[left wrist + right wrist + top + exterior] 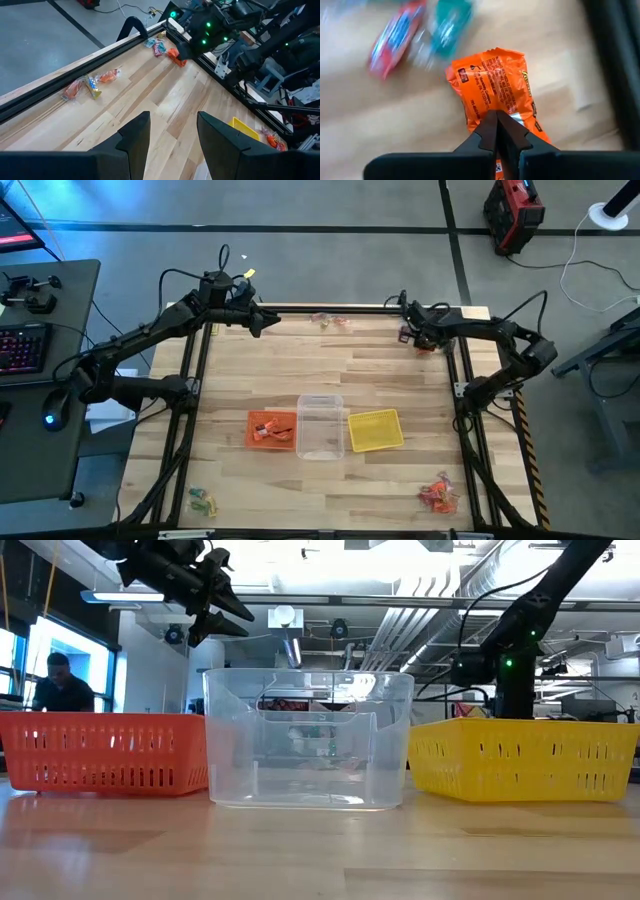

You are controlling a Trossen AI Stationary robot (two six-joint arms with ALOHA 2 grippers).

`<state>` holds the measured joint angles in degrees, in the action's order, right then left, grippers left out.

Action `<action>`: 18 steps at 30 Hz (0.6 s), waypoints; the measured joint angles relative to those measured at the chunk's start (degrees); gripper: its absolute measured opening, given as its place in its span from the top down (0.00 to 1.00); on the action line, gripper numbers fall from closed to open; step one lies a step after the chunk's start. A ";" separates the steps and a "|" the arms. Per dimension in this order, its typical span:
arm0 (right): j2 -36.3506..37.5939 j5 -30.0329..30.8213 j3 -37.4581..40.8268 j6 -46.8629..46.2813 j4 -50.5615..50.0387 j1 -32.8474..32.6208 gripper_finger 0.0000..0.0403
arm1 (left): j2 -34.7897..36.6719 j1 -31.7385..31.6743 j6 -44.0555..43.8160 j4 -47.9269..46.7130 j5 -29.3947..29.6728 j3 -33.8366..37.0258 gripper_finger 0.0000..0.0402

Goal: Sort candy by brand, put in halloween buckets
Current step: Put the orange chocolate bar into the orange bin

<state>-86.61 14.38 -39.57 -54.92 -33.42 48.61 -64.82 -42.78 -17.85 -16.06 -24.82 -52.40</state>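
Note:
Three buckets stand in a row near the table's middle: orange [271, 430], clear [320, 426] and yellow [375, 430]. The orange one holds a few sweets. My right gripper [496, 116] is at the far right corner of the table [408, 332], shut on an orange-wrapped candy [492, 80]. A red candy [394, 36] and a teal candy [451, 22] lie on the wood just beyond it. My left gripper [172, 132] hovers open above the far left part of the table [264, 321], short of a few candies [92, 82] lying by the far rail. My right gripper pinches the orange wrapper [490, 102] between its two shut fingertips, which lie over the flat packet about halfway along it. Most of the wrapper sticks out ahead of the fingertips. Whether it is clear of the table I cannot tell.
More candy lies in heaps at the near right corner [438, 496], the near left corner [203, 502] and the middle of the far edge [330, 320]. Black frame rails run along the table's far edge [75, 60] and sides. A person [60, 685] sits beyond the table.

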 joint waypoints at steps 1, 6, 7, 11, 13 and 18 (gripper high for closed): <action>0.00 -0.78 0.04 0.00 -0.20 -1.52 1.00 | 0.00 0.00 0.00 -0.01 0.00 0.00 0.62; -0.02 -7.02 0.07 1.20 -0.47 -10.60 1.00 | 0.00 0.00 -0.79 0.01 0.04 0.00 0.62; 0.05 -8.55 0.07 1.02 -0.51 -12.64 1.00 | 0.00 0.00 -1.05 0.01 0.04 0.00 0.62; 1.75 -13.67 -1.01 1.01 -1.94 -19.48 1.00 | 0.00 0.00 -1.42 0.01 0.07 0.02 0.62; 3.77 -14.39 -2.31 1.84 -4.03 -21.97 1.00 | 0.00 0.00 -1.42 0.03 0.07 0.02 0.62; 10.03 -15.16 -6.38 9.42 -8.46 -24.64 1.00 | -0.01 0.04 -1.49 0.01 0.07 0.02 0.62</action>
<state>-76.58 -0.79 -45.95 -45.49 -41.88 23.97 -64.83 -42.74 -19.33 -16.05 -24.75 -52.38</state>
